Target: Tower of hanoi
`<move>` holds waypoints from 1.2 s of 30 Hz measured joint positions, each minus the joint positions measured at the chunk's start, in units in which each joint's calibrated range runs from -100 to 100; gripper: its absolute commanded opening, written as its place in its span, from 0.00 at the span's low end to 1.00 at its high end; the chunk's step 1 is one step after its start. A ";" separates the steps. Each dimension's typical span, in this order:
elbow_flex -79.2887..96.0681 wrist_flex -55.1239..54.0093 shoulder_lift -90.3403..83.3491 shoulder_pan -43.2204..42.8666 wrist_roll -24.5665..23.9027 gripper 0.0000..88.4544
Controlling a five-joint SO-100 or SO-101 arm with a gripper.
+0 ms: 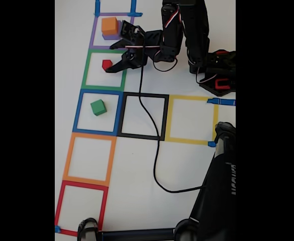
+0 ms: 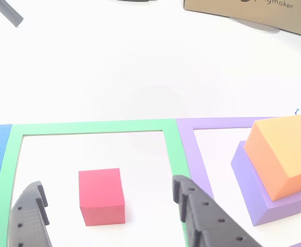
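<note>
The pincer (image 2: 106, 216) stands wide open astride the red cube (image 2: 101, 196) (touching neither side), which sits inside the green square (image 2: 173, 149); right of it, the orange cube (image 2: 284, 154) rests atop the purple block (image 2: 258, 198).

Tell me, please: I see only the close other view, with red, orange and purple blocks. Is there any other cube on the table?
Observer: Yes. In the fixed view a green cube sits inside the blue square.
Operator: Is the black square beside it free?
Observer: The black square holds no cube, but a cable crosses it.
Operator: Where does the arm stand?
Observer: Its base stands at the right of the fixed view, above the yellow square.
</note>
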 measured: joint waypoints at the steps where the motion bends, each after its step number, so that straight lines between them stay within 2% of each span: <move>1: -0.44 -0.48 0.93 -0.23 0.00 0.32; 14: -3.54 -7.66 11.99 -2.46 0.00 0.31; 26: -8.94 -7.98 17.05 -3.51 0.00 0.29; 36: -10.62 -7.90 17.39 -4.56 0.00 0.20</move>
